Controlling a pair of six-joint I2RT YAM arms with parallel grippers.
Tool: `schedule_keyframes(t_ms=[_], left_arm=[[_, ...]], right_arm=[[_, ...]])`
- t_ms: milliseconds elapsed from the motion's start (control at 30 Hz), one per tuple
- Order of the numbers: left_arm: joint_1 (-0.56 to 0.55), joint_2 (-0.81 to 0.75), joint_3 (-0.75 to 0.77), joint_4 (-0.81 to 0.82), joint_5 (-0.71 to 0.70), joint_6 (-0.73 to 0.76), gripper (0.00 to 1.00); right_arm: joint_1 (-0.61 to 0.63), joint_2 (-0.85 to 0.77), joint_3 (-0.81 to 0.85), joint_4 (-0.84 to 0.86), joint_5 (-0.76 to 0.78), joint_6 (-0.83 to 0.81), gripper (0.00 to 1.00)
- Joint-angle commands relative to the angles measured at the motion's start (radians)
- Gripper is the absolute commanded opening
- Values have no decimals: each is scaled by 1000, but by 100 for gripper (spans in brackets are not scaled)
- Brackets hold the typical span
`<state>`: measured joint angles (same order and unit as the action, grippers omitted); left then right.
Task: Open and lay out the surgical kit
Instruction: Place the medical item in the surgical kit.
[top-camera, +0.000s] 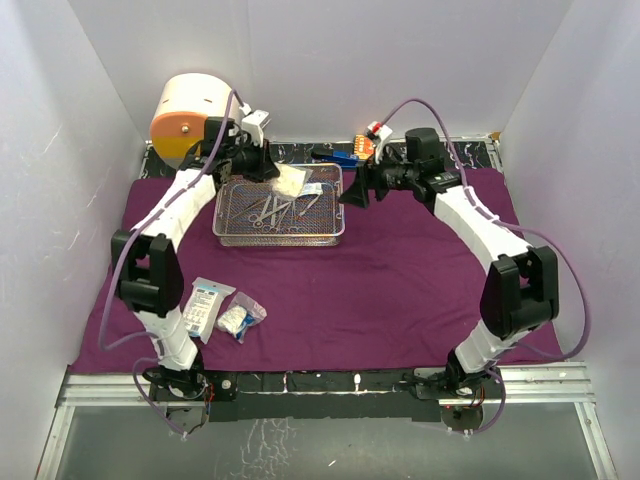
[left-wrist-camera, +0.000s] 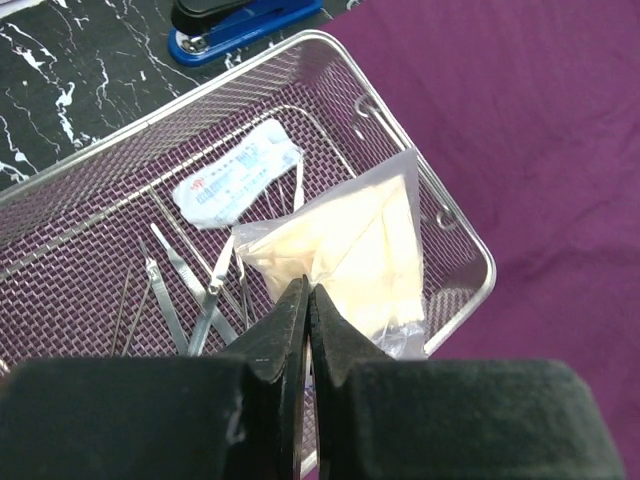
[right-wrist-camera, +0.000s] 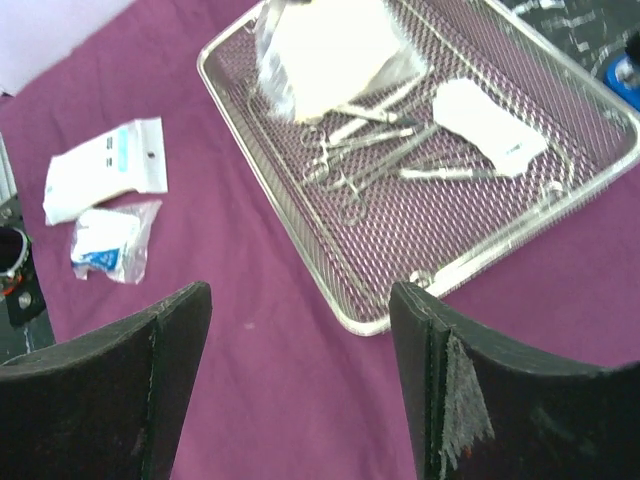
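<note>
Left gripper clenched on the corner of a clear gauze packet, cream pad inside, tilted over the far edge of the wire-mesh tray. Tray is silver and rectangular, long axis left-right on the purple cloth. Steel instruments lie flat, slanted, roughly crosswise. Left arm is stretched forward, elbow bent. Right gripper released, near the tray's right end.

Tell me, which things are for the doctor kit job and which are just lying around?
For the job: purple cloth, wire tray, steel tools, gauze bag, small white packet, two packets on the cloth.
Lying about: round drum, blue stapler, orange thing.
</note>
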<state>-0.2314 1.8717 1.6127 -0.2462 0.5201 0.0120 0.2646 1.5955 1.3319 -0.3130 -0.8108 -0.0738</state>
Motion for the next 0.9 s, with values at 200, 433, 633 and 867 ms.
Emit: schedule_keyframes(t_ms=[200, 433, 633, 867], left_arm=[[-6, -356, -275, -10, 59, 98, 0], [-8, -485, -392, -61, 72, 141, 0], [-8, -569, -476, -80, 72, 139, 0], [-8, -619, -552, -94, 50, 132, 0]], right_arm=[[140, 199, 198, 181, -28, 234, 80], [237, 323, 264, 185, -93, 268, 75], [277, 388, 282, 245, -199, 324, 49], [317, 426, 281, 262, -271, 333, 22]])
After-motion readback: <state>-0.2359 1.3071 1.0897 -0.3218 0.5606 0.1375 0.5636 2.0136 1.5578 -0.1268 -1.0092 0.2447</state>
